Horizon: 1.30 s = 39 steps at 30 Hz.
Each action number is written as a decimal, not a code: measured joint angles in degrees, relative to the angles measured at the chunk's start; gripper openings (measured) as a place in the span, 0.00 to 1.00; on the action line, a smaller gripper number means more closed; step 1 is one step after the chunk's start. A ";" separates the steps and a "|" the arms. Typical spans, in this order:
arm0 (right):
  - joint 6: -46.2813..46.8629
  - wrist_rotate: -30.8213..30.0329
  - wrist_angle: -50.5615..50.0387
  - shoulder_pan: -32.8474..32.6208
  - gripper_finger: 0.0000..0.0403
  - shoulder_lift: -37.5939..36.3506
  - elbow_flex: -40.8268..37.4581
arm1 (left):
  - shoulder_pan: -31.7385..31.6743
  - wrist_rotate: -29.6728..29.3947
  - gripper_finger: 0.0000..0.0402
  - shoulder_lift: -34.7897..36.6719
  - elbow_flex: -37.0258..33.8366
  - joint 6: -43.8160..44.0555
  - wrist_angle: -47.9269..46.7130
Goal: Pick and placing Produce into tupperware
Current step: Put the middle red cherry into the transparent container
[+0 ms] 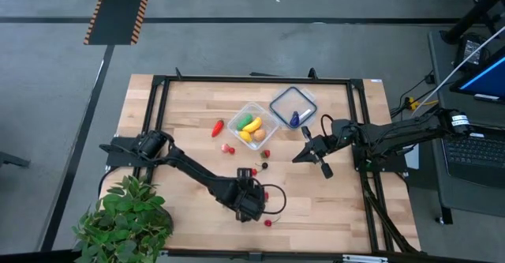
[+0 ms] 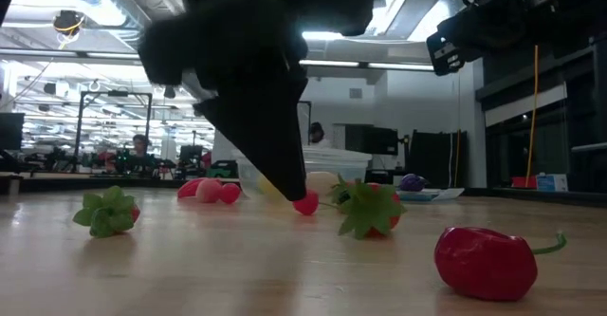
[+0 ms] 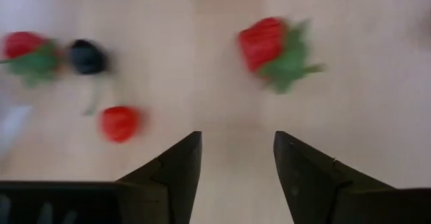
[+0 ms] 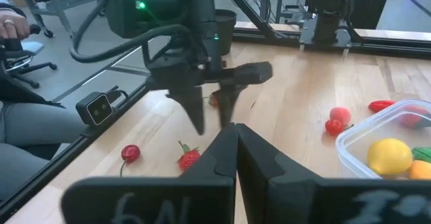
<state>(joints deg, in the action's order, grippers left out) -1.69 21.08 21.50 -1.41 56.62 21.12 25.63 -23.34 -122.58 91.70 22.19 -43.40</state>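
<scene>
The clear tupperware (image 1: 252, 125) stands at the table's middle far part and holds yellow, green and tan produce; it also shows in the right wrist view (image 4: 387, 143). Loose produce lies around it: a red pepper (image 1: 217, 127), strawberries (image 3: 273, 46) (image 3: 27, 52), a small red fruit (image 3: 120, 123), a dark berry (image 3: 87, 56) and a stemmed cherry (image 1: 268, 222). My left gripper (image 1: 251, 204) points down near the table's front, open and empty (image 3: 236, 140), with bare wood between its fingers. My right gripper (image 1: 309, 152) hangs shut and empty (image 4: 237, 133) to the right of the tub.
A clear lid with a greyish-blue rim (image 1: 293, 105) lies to the far right of the tub, with a blue-purple piece on it. A leafy potted plant (image 1: 126, 219) stands at the near left corner. A black frame (image 1: 252, 79) runs round the table.
</scene>
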 joint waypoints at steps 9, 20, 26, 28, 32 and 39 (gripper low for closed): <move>-0.02 0.00 -0.07 0.00 0.02 0.00 0.00 | -3.20 -4.20 0.45 0.02 0.00 -6.41 -2.08; -0.04 0.00 -1.75 0.00 0.02 0.00 0.02 | -9.34 1.70 0.44 0.02 0.00 -10.79 -2.03; 0.15 0.00 -4.39 -0.01 0.02 0.00 0.04 | -11.50 3.45 0.44 0.04 0.00 -12.31 -2.01; 1.00 -0.01 -4.45 0.00 0.02 0.00 0.04 | -12.15 5.30 0.44 0.04 0.00 -12.27 -1.97; 1.46 -0.01 -5.27 -0.01 0.02 0.00 0.04 | -13.08 10.64 0.44 0.04 0.00 -11.96 -1.88; 1.46 0.00 -5.92 0.00 0.02 0.00 0.04 | -13.27 11.30 0.44 0.04 0.00 -11.79 -1.88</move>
<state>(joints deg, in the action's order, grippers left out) -0.23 21.08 15.57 -1.41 56.62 21.17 12.36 -12.03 -122.54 91.70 10.40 -45.28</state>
